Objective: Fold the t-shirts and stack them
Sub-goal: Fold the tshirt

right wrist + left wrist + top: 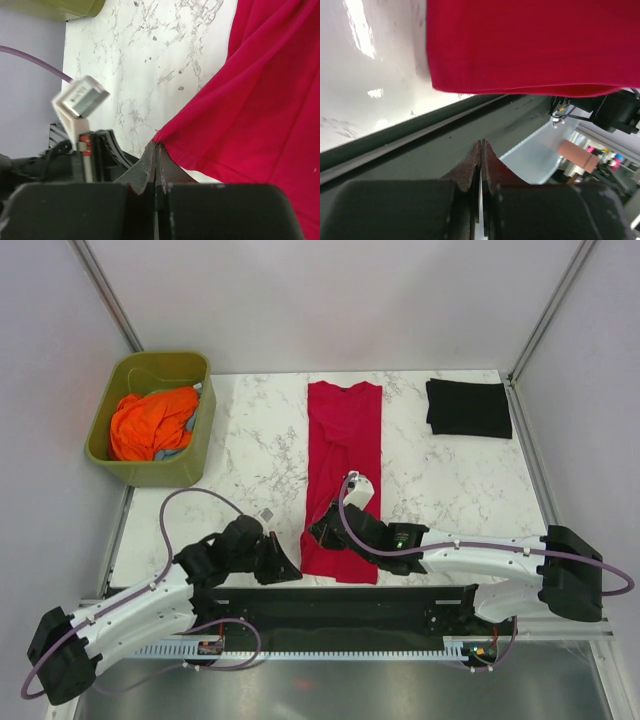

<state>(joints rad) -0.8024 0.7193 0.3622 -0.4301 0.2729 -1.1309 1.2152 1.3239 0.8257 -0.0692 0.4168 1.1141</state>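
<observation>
Right gripper (156, 150) clenched on the near-left corner of the crimson t-shirt (345, 440) — in its wrist view the cloth fans up from the tips, hem pinched between them. Left gripper (481, 150) clamped shut on nothing, tips just short of the red hem, over the dark rail (420, 145) at the table's near edge.

Progress, my read: 1 of 2 tees done — the black t-shirt (468, 408) lies as a flat squared packet at the far right of the marble tabletop (250, 440). The red one is mid-fold: sleeves tucked in, a long narrow strip running near-to-far at table centre. Crosswise folds and stacking with the black one are left.

Both tees look soft, matte and plain, and crease easily. The tabletop is hard, glossy, white with grey veins. Olive-green tub (203, 435), rigid plastic with rounded corners, sits far left holding crumpled orange cloth (150, 425).
</observation>
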